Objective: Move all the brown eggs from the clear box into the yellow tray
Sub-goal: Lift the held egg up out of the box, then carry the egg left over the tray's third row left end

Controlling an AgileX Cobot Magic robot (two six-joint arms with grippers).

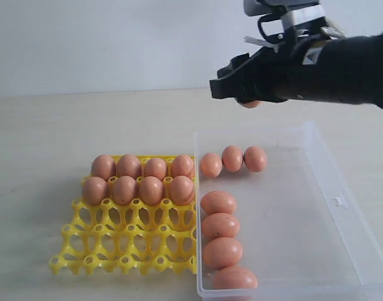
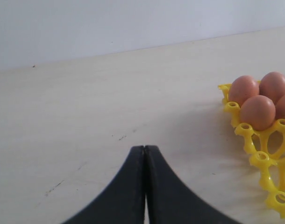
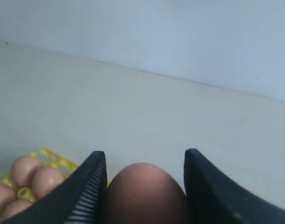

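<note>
Bright yellow square plastic egg tray (image 1: 125, 251) sits on the pale wooden table (image 1: 41, 138). Its right edge is up against the left wall of the shallow clear rectangular plastic box (image 1: 317, 207). Tray holds eight smooth orange-brown oval eggs (image 1: 138, 180), one per cup, filling the two back rows, four and four. Clear box holds seven more of the same eggs. A line of three eggs (image 1: 232, 160) lies at the far left corner, side by side and touching. A column of four eggs (image 1: 220, 238) runs down along the left wall toward the near edge, each lying on its side. Right gripper (image 1: 238, 88) hangs in the air above the far end of the box, on the side nearest the tray. Its black jaws are spread and clamped on the sides of one held egg (image 3: 145, 193), whose underside peeks out below the fingers in the exterior view. Left gripper (image 2: 145, 149) is outside the exterior view. Its wrist view shows both black jaws pressed flat together, well above the table, with a corner of the tray and a few seated eggs near it.
</note>
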